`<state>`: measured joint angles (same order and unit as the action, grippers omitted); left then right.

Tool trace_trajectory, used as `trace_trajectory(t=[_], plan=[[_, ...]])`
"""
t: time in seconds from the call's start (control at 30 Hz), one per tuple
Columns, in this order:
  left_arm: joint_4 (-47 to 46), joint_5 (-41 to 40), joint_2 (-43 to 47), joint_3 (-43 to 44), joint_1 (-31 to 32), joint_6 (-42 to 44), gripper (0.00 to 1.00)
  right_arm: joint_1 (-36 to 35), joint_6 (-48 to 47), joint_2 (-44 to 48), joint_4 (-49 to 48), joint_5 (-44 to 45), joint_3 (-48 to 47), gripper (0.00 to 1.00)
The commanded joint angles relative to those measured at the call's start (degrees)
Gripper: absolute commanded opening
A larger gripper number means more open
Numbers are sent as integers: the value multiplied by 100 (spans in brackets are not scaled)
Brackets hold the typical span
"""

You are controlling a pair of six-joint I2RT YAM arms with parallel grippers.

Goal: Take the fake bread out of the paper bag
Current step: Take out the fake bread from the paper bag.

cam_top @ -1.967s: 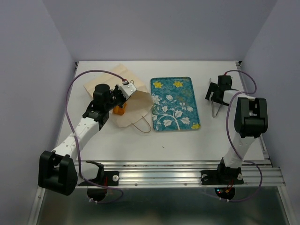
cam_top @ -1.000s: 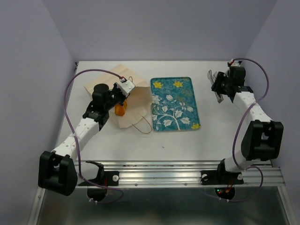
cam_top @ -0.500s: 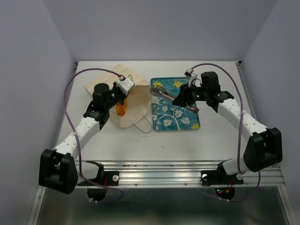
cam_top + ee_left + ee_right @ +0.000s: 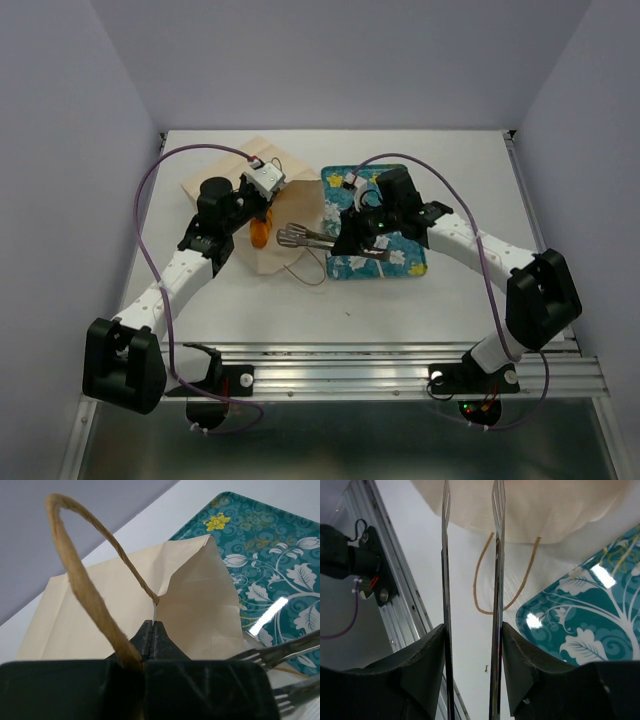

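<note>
The paper bag (image 4: pixel 215 183) lies on its side at the left, its mouth facing the tray. My left gripper (image 4: pixel 262 190) is shut on the bag's upper mouth edge (image 4: pixel 195 605) and holds it lifted, with the brown handle (image 4: pixel 85 585) looping beside the fingers. One orange piece of fake bread (image 4: pixel 259 232) shows at the mouth, below that gripper. My right gripper (image 4: pixel 350 235) is shut on metal tongs (image 4: pixel 305 237). Their forked tips (image 4: pixel 496 510) reach the bag's mouth (image 4: pixel 535 505), and nothing sits between them.
A teal floral tray (image 4: pixel 400 262) lies right of the bag, under my right arm. The bag's lower handle (image 4: pixel 485 580) rests on the white table by the tray's corner (image 4: pixel 600 625). The metal rail (image 4: pixel 385 580) runs along the near edge.
My right arm swung from the far right across the tray and brought the tongs to the bag's mouth. My left gripper kept its hold on the bag's edge.
</note>
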<state>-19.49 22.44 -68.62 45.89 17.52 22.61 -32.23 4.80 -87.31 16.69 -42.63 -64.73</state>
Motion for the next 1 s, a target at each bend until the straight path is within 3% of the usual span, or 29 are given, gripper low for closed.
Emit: trace_trajectory(t=[0.0,0.2,0.47,0.97], plan=[[-486,41,59,289,-3,-161,0,-56,572,-303,-385,852,-391,52],[-495,68,112,228,-3,-301,0,-178,1409,-1042,-772,1160,-944,52],[-565,-196,235,131,-3,-643,0,-293,2780,-1534,-1975,1696,-963,54],[-873,-354,147,43,6,-1057,0,-574,3598,-2325,-2179,1679,-1314,64]])
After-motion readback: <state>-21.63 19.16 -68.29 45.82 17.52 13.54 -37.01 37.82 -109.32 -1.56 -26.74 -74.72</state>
